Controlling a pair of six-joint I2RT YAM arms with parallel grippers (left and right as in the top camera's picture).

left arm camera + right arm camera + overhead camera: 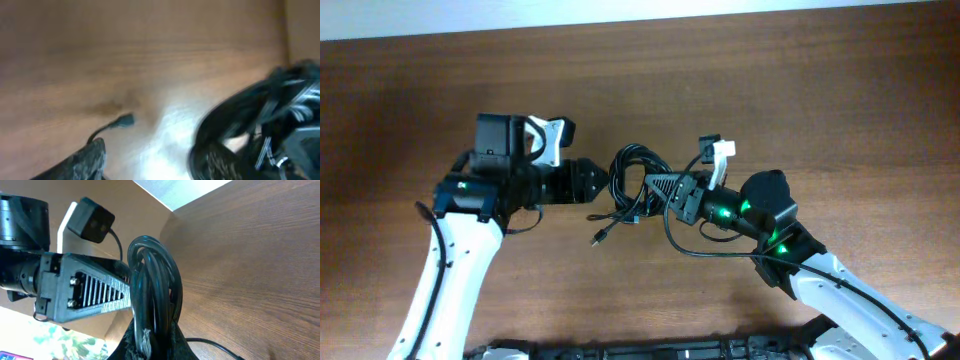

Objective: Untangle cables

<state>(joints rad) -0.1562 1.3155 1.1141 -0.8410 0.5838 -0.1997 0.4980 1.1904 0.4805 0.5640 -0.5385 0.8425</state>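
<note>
Clamping the tangled cables (626, 168), the right gripper (648, 186) sits at their three o'clock; the left gripper (602, 180), jaws apart, at nine.

One cable bundle (632, 185), two grippers (592, 181) (657, 188).

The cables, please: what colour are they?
The cables are black, best seen in the right wrist view.

Dark wooden table (820, 90) with black cables (623, 185) trailing ends across it
</note>
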